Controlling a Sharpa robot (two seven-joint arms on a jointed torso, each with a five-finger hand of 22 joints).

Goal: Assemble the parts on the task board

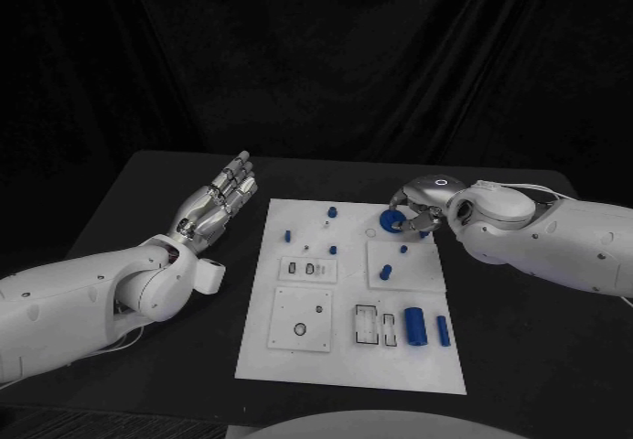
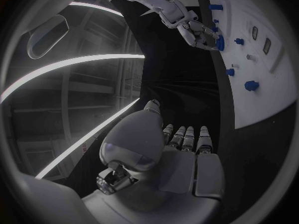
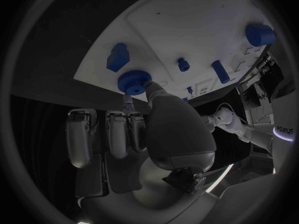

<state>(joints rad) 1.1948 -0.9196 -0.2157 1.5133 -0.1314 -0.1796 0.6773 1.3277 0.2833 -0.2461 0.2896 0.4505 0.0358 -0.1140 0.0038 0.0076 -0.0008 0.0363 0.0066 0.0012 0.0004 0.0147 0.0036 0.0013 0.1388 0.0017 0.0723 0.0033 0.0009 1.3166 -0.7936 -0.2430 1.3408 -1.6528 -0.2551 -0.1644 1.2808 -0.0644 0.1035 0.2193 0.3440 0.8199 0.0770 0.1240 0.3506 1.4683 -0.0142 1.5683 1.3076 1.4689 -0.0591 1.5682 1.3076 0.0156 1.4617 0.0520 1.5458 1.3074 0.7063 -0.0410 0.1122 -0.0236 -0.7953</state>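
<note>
I see the right hand (image 1: 424,206) over the far right part of the task board (image 1: 346,366), pinching a round blue knurled part (image 1: 391,220) between thumb and a finger; other fingers curled in beside it. In the right wrist view that part (image 3: 133,80) sits at the fingertips, just above the board, near a blue block (image 3: 117,56). L hand (image 1: 218,203) is off the board, over the black table (image 1: 119,229) to its left, palm sideways, fingers straight and close together, holding nothing. Two blue cylinders (image 1: 426,326) lie side by side at the board's near right. Small blue pegs (image 1: 331,212) stand near the far edge.
</note>
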